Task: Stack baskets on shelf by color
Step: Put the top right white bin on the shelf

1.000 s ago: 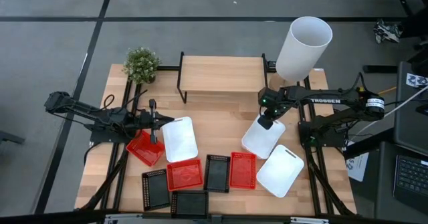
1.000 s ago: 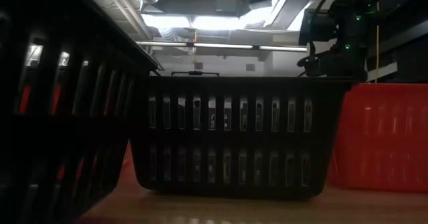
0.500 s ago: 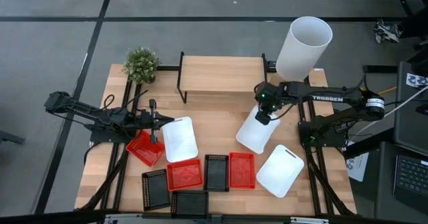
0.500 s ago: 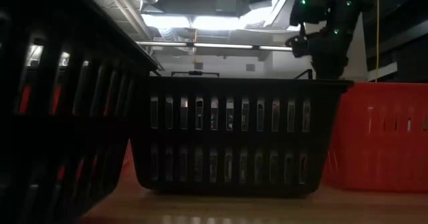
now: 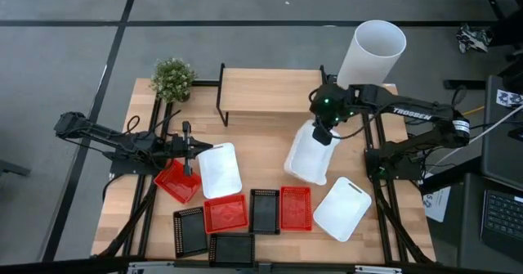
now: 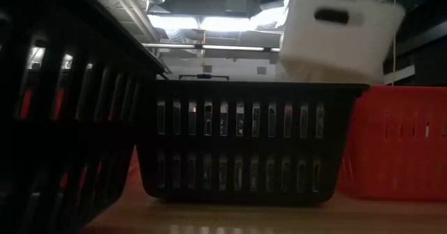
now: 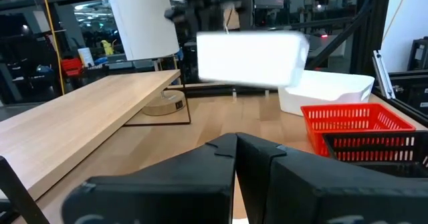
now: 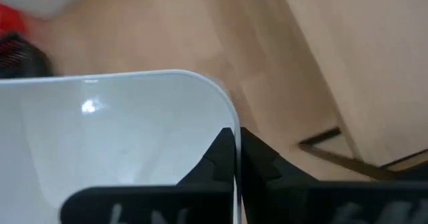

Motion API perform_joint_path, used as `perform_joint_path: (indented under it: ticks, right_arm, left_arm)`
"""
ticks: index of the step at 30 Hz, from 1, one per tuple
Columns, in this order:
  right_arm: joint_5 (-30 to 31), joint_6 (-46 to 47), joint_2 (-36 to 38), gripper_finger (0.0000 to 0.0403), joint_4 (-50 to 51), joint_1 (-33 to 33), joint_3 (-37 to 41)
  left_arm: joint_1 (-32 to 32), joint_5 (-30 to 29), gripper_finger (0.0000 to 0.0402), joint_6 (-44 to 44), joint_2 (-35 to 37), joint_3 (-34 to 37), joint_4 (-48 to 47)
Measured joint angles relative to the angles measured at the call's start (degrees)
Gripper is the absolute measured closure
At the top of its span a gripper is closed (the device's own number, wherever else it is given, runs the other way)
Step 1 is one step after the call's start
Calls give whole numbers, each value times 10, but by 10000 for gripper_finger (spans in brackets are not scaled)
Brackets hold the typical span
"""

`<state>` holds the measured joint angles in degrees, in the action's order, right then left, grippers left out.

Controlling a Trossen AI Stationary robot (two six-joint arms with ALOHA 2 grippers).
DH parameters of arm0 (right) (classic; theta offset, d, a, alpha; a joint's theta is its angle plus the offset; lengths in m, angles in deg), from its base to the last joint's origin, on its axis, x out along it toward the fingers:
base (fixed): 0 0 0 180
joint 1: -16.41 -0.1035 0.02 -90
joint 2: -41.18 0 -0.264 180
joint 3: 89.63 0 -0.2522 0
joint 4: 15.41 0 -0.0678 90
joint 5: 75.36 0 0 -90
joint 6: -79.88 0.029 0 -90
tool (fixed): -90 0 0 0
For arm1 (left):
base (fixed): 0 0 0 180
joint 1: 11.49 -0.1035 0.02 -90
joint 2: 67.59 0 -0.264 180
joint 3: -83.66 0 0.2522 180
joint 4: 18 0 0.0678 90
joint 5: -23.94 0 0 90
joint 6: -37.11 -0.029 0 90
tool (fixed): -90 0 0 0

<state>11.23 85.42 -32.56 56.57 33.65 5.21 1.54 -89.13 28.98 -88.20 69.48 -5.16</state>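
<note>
The left gripper (image 7: 236, 147) fills the bottom of the view, its two dark fingers (image 7: 200, 158) pressed together with only a thin seam between them. Beyond it, a white basket (image 7: 249, 58) hangs in the air above the table (image 7: 200, 127), blurred, held from above by the right gripper (image 7: 200, 13), whose fingers cannot be made out. The shelf (image 7: 80, 120) runs along one side as a light-wood plank, with a white cylinder (image 7: 140, 17) standing past its far end. On the table, another white basket (image 7: 331, 93) sits just behind a red basket (image 7: 354, 120), and a black basket (image 7: 374, 147) lies nearest.
</note>
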Motion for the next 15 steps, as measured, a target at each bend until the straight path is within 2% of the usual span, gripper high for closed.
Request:
perform_joint_path:
  ticks: [9,12,15]
  right_arm:
    - [10,-121,-8,403,-28,21,-157]
    - [44,-138,-48,403,3,51,-257]
    - [83,-192,-123,403,46,77,-393]
  left_arm:
    - [0,0,401,10,0,0,2]
    - [0,0,401,9,0,0,15]
    - [0,0,401,-7,0,0,16]
